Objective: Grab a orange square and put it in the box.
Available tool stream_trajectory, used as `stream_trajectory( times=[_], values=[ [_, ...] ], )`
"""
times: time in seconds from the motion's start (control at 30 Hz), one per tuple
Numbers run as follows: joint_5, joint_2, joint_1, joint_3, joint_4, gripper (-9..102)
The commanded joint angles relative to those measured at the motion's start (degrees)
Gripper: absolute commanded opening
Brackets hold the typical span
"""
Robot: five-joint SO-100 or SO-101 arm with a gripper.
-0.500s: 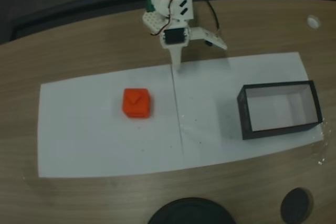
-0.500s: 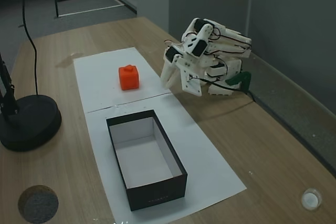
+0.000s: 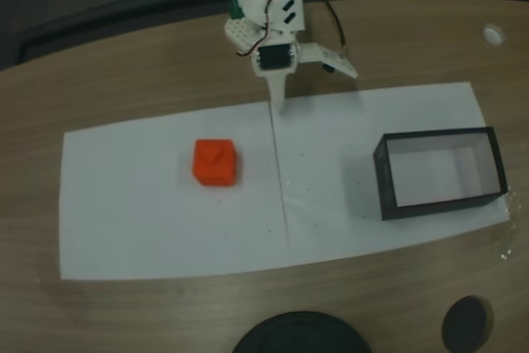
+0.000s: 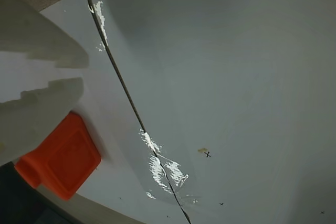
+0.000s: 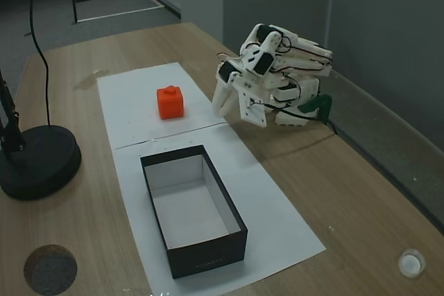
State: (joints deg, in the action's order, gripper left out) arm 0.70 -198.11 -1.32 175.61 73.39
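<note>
Wood-grain table (image 3: pixel 124 80), white paper sheets (image 3: pixel 149 221) laid across. Left in a fixed view: orange square (image 3: pixel 216 162), free-standing, likely light, rigid, smooth plastic; pinch opposite flat sides. Claw (image 3: pixel 279 103) far-centre, fingers together, empty. Right: box (image 3: pixel 384 183), empty.

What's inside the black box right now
Nothing: the box shows a bare pale floor in both fixed views. Its near wall hides a strip of floor. The orange square sits outside on the white paper, untouched by the gripper.
</note>
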Motion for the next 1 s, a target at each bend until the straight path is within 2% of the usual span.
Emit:
stream_trajectory(
  times=[0.0, 0.13, 0.23, 0.47, 0.57, 0.73, 0.97],
  values=[
    [0.18, -0.88, 0.26, -3.69, 0.7, 0],
    [-0.18, -0.97, -0.26, -4.31, -0.26, 0],
    [-0.26, -0.97, -1.58, -8.61, -5.19, 1],
    [0.18, -0.09, -7.29, -22.76, -14.85, 25],
    [0.26, 0.18, -11.34, -28.39, -16.26, 31],
    [-0.18, 7.38, -16.79, -34.8, -13.18, 39],
    [-0.26, 33.84, -16.79, -50.45, -1.14, 41]
  ],
)
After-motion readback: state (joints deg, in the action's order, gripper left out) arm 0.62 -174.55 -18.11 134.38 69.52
